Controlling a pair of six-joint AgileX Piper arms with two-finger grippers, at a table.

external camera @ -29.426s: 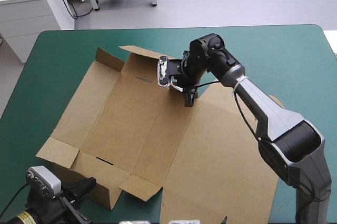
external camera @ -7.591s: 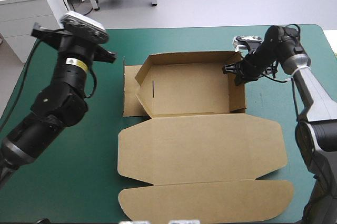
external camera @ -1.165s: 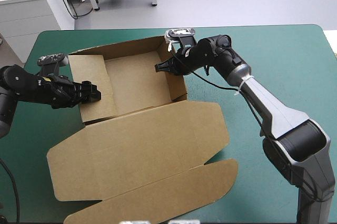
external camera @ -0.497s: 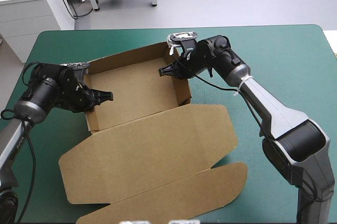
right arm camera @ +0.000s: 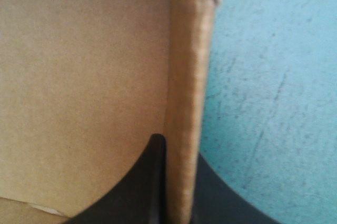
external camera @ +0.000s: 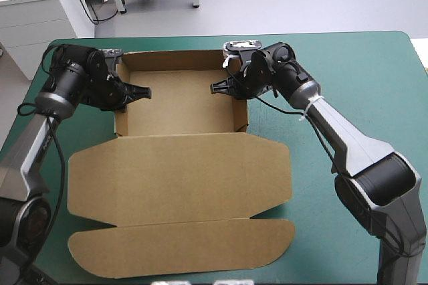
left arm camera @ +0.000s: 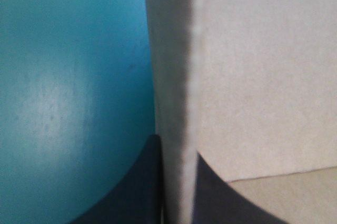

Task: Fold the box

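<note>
Left gripper point(external camera: 143, 91): pinched on the top edge of the left wall point(external camera: 120, 118) of the box point(external camera: 180, 108). The board is sandwiched between the black fingers point(left arm camera: 137, 187), with teal-green cover on the outer side.

Right gripper point(external camera: 217, 87): same on the right wall point(external camera: 241, 114). It is clamped on the rim, tray interior on one side, cover on the other.

The box sits far-centre on the desk point(external camera: 348, 64) as an open tray, with far, left and right walls up and the floor bare. The lid point(external camera: 180, 171) lies flat toward the near side, joined along the tray's near edge. Its tuck flap point(external camera: 180, 248) lies flat by the desk's near edge.

Step, as I read it: squaring and holding the side walls. The tray is essentially formed, so this is late in the task.

Next move probably calls for letting go of both walls without dragging them outward, then backing the arms clear.

Risk: the walls could splay if the tucks aren't seated, and I can't see the tucks from here.
</note>
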